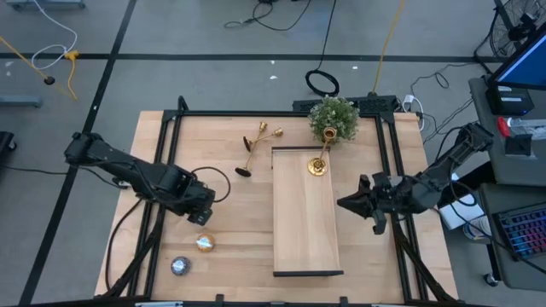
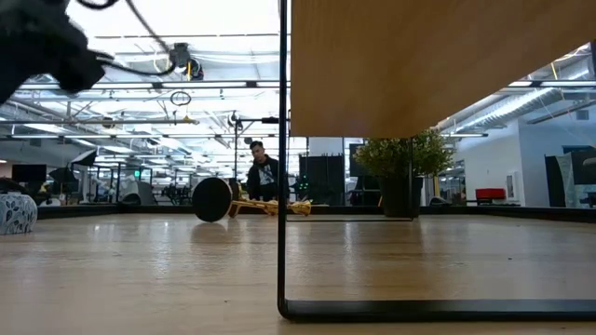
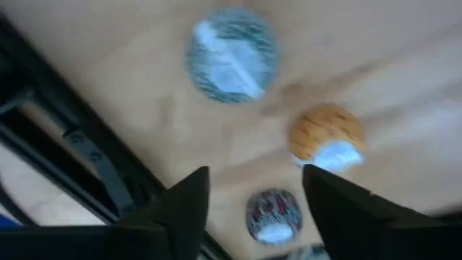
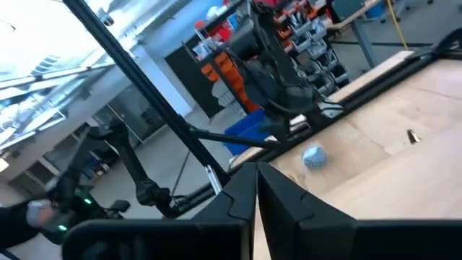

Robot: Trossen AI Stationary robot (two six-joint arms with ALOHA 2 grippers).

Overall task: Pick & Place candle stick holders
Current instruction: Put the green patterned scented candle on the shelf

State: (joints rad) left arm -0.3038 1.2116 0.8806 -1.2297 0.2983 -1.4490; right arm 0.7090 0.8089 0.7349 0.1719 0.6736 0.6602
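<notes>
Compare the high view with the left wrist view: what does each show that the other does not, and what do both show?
Only the high view shows the gold candle stick holders: two lying on the table and one upright on the long wooden tray, beside the potted plant. It also shows the right gripper, which hangs over the tray's right edge.

Only the left wrist view shows a third, darker tealight disc and the left gripper open above it.

Both show the silver-blue tealight disc and the amber tealight disc.
</notes>
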